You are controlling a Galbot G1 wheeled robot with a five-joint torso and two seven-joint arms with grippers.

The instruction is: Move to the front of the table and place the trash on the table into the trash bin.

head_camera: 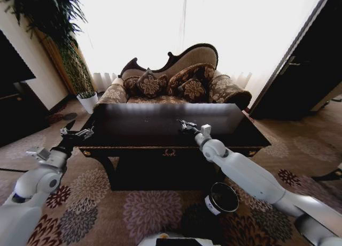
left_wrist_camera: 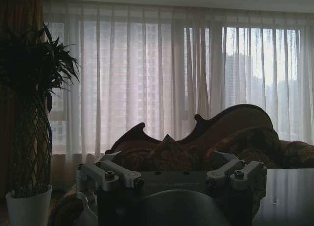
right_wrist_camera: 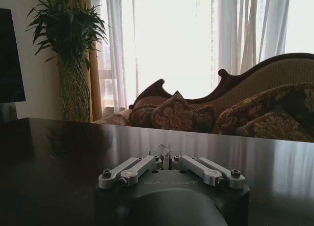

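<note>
Right wrist view: my right gripper (right_wrist_camera: 167,163), stamped GALBOT, pinches 1 crumpled white tissue (right_wrist_camera: 164,150) on the glossy table (right_wrist_camera: 59,152). My left gripper (head_camera: 77,132) hangs open at the table's corner; the labelled black trash bin (head_camera: 221,199) stands below.

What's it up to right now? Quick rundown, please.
Right gripper over the table, shut on trash. Left gripper open at table's left end. Bin on floor below.

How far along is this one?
Done: the robot is at the table. In hand: the right gripper is shut on a tissue above the tabletop. Left: dropping it in the bin. The left gripper waits open by the table's left end.
</note>
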